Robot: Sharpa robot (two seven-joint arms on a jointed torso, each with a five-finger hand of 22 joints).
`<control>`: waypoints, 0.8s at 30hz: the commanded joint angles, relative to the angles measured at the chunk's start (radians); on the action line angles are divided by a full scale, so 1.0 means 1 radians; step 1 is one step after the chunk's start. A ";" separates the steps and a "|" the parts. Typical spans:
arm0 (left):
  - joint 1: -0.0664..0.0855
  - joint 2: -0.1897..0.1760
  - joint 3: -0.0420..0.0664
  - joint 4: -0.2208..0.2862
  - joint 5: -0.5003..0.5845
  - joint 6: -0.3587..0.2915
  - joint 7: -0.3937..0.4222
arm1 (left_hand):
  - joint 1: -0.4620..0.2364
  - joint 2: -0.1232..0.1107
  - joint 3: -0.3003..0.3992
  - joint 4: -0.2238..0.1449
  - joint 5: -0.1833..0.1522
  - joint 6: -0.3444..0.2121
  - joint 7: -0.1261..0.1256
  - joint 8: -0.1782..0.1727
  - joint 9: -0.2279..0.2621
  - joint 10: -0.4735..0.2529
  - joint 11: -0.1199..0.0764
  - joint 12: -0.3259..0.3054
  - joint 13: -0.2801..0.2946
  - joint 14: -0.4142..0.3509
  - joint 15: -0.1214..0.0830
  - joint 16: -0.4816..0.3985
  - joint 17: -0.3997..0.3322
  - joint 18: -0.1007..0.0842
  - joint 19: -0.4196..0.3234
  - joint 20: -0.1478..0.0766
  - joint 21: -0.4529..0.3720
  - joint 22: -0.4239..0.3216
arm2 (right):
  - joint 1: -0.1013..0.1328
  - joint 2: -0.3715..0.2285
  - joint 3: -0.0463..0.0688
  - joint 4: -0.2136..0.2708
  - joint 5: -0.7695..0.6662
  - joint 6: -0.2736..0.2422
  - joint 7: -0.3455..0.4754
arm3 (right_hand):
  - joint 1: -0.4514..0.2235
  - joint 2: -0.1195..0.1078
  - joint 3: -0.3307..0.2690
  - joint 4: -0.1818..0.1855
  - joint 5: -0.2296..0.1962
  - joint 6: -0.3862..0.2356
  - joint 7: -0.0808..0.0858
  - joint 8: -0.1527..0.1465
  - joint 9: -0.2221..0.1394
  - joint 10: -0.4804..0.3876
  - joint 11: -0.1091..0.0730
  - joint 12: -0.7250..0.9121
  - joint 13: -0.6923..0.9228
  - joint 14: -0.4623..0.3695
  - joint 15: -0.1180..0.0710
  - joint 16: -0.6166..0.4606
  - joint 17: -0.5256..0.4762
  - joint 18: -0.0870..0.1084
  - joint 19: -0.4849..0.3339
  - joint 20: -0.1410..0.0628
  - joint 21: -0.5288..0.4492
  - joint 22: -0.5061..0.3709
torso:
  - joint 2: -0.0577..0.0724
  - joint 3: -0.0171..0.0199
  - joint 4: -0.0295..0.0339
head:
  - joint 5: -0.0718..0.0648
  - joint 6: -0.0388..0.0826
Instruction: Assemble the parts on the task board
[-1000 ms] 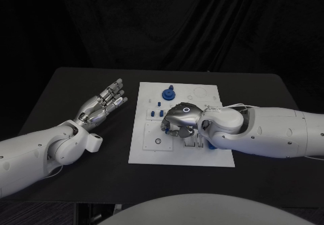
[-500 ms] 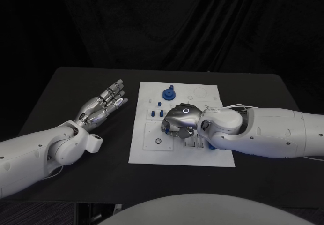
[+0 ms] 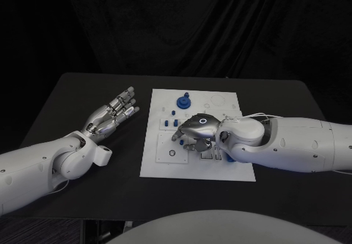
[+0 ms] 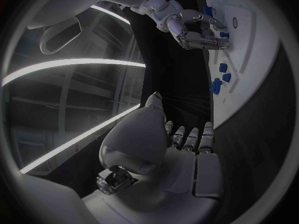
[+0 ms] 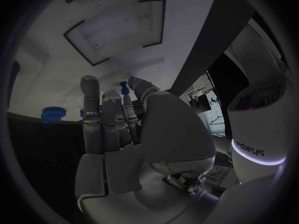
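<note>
My black table [image 3: 73, 96] carries the white task board [image 3: 165, 170], which lies flat near its middle with the long side running away from me. My left hand [image 3: 114, 113] is held above the bare tabletop just beside the board's left edge, fingers stretched out and apart.

The task board [image 3: 197, 170] is white, on a black bench [image 3: 95, 203]. The parts [image 3: 182, 102] are blue. Both arms are white, their fingers [image 3: 124, 101] silver.
</note>
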 commanded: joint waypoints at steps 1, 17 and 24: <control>-0.002 0.001 0.001 0.001 0.004 0.012 0.102 | 0.010 0.001 0.004 0.001 0.003 0.001 0.005 0.003 0.001 0.000 0.004 0.000 -0.001 0.001 0.006 -0.004 -0.002 -0.010 -0.001 0.008 -0.007 -0.001 | -0.003 -0.010 0.000 0.009 -0.008 0.003 -0.005 | -0.017 0.001 -0.016 0.003 -0.004 -0.016 -0.006 0.001 -0.006 -0.038 0.001 0.018 0.011 -0.012 0.000 -0.004 -0.004 0.010 -0.010 0.001 -0.008 0.062 | 0.000 0.0004 -0.0006 | 0.001 0.000; -0.002 -0.008 0.001 0.009 0.004 0.001 0.100 | 0.011 0.001 0.004 0.000 0.005 0.003 0.006 0.003 0.001 0.001 0.004 0.000 -0.001 0.001 0.006 -0.004 -0.002 -0.009 -0.001 0.009 -0.006 0.000 | 0.139 -0.165 0.001 0.104 0.043 -0.068 -0.039 | -0.038 0.007 -0.070 0.055 -0.001 0.004 -0.005 0.003 -0.024 -0.080 0.003 0.089 0.019 0.059 -0.003 0.084 0.053 -0.009 0.071 0.000 0.145 0.090 | -0.001 0.0003 -0.0008 | 0.004 0.000; -0.002 -0.002 0.001 0.009 0.004 0.000 0.102 | 0.011 0.001 0.004 0.000 0.006 0.003 0.006 0.003 0.001 0.002 0.004 0.000 -0.001 0.001 0.007 -0.004 -0.002 -0.009 0.000 0.010 -0.006 0.001 | 0.175 -0.223 0.000 0.099 0.029 -0.017 -0.083 | -0.044 -0.023 -0.122 0.135 0.003 -0.049 -0.063 0.001 -0.073 -0.111 0.001 0.059 -0.030 0.091 -0.009 0.105 0.062 -0.015 0.107 -0.007 0.196 0.098 | 0.001 -0.0006 0.0010 | -0.009 0.000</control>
